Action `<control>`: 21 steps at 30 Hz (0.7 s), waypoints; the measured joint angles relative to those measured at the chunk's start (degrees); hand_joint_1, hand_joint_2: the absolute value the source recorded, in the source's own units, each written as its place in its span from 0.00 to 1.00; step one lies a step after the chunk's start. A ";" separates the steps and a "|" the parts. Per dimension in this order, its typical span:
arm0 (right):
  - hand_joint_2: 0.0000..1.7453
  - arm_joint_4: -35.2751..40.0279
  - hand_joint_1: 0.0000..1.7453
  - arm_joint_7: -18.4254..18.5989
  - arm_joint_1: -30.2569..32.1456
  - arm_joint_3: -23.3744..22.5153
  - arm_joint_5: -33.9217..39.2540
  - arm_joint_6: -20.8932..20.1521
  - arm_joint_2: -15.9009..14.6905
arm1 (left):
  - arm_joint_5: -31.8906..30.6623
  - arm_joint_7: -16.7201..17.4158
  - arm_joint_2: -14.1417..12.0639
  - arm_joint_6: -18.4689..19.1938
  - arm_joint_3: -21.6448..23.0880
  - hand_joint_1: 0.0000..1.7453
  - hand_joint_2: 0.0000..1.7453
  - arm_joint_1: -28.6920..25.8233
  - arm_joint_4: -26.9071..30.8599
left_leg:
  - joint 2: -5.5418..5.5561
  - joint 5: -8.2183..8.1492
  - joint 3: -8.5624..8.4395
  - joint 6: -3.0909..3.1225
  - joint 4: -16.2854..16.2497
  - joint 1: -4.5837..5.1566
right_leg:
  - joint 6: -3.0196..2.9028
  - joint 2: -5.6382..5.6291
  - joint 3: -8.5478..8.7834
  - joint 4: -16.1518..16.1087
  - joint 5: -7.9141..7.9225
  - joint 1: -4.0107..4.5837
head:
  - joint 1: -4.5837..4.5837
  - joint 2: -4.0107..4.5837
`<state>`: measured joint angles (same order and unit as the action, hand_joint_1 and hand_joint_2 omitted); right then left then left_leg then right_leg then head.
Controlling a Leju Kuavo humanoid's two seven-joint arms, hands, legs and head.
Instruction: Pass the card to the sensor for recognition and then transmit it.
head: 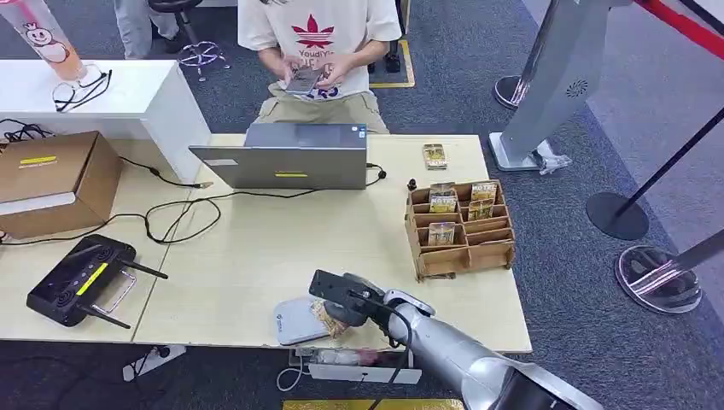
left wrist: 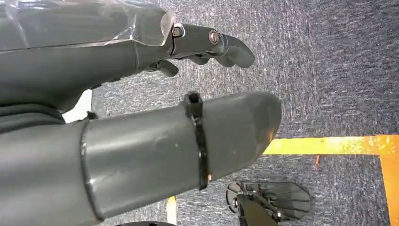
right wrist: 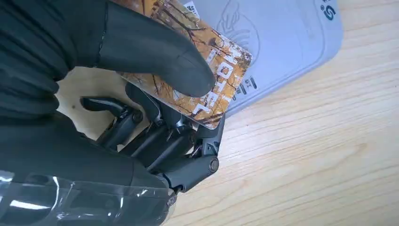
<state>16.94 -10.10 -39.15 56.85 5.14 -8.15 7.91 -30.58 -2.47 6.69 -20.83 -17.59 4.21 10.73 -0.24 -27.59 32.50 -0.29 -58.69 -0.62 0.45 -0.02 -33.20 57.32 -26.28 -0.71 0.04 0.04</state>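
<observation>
My right hand (head: 346, 301) pinches an orange-brown hotel card (right wrist: 214, 75) between its thumb (right wrist: 155, 52) and darker fingers (right wrist: 188, 146). The card (head: 327, 318) hangs partly over the pale grey card sensor (head: 299, 321), a flat rounded pad (right wrist: 282, 42) near the table's front edge. I cannot tell whether the card touches the pad. My left hand (left wrist: 141, 117) hangs over the carpet with nothing in it, fingers slightly curled and apart.
A wooden card rack (head: 459, 226) with more cards stands to the right, one loose card (head: 434, 155) behind it. A laptop (head: 286, 155), cables, a black remote controller and a cardboard box (head: 51, 178) lie on the table (head: 248, 256). A person (head: 318, 51) sits opposite, holding a phone.
</observation>
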 joint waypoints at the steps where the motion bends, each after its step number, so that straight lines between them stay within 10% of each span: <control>1: 1.00 0.00 1.00 0.09 0.00 0.09 -0.02 0.02 -0.07 | 0.00 0.00 0.00 0.00 0.00 0.00 0.00 0.01 0.00 | -0.01 0.00 -0.03 0.00 0.00 0.00 | 0.00 -0.01 0.02 0.00 0.00 0.00 | 0.00 0.00; 21: 1.00 0.07 1.00 -6.17 0.46 -1.40 5.45 -0.83 -1.84 | 0.33 -0.33 0.00 0.46 0.00 0.00 0.00 0.03 0.00 | 0.03 0.00 -0.02 0.01 0.00 0.01 | 0.01 0.05 0.10 0.00 0.01 -0.01 | 0.00 0.00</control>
<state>17.00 -16.27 -38.69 55.45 10.58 -8.98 6.08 -30.25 -2.80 6.69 -20.37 -17.59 4.24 10.73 -0.21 -27.58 32.48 -0.29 -58.70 -0.61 0.46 0.03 -33.10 57.31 -26.27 -0.72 0.04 0.04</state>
